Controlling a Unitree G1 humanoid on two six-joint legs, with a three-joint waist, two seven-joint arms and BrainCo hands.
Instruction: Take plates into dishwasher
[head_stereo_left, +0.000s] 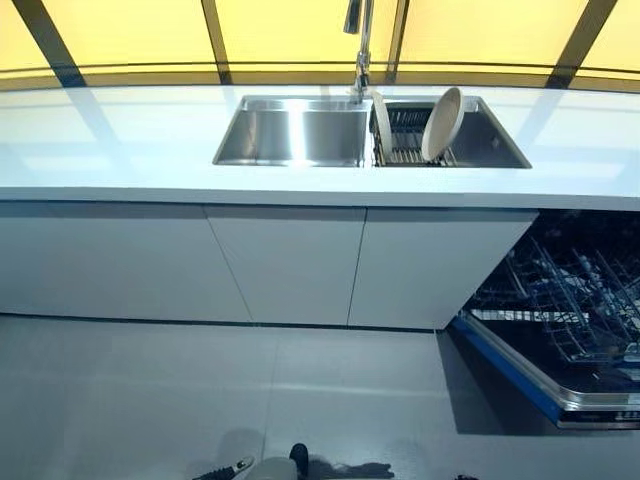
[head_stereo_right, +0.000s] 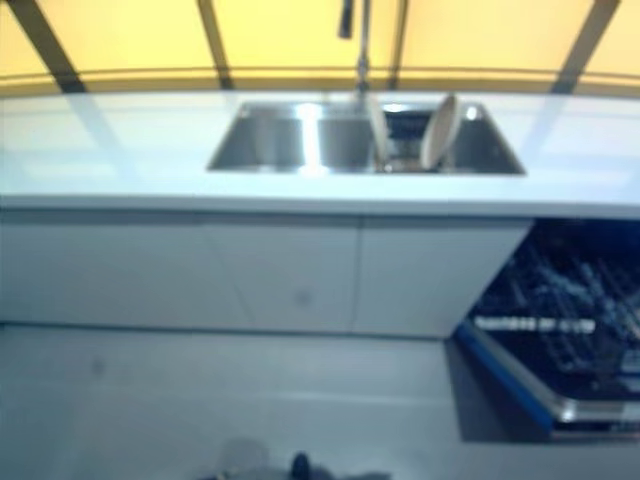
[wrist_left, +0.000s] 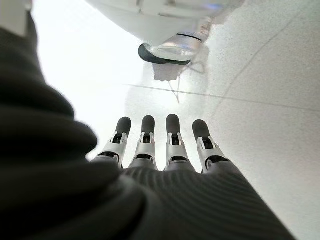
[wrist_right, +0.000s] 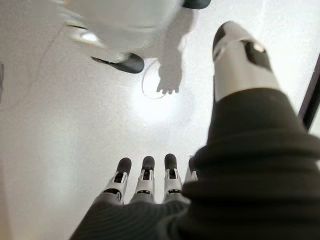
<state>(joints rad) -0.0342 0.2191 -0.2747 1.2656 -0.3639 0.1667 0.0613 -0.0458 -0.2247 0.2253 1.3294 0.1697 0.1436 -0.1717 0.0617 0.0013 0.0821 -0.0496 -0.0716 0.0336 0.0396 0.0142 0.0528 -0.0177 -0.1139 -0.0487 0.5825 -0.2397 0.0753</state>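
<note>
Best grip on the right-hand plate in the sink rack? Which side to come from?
Probably its top rim, from above. The plate stands on edge in the rack, leaning right, so only the upper rim is free; the lower edge sits among the rack wires. A second plate stands to its left. Both robot hands, left and right, are open and empty.

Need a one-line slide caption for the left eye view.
Two plates upright in the sink rack; open dishwasher lower right.

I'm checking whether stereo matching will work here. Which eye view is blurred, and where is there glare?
The right eye view is soft throughout, plates smeared; the left eye view is sharp, with bright reflections in the sink and on the countertop; both wrist views wash out on the floor.
</note>
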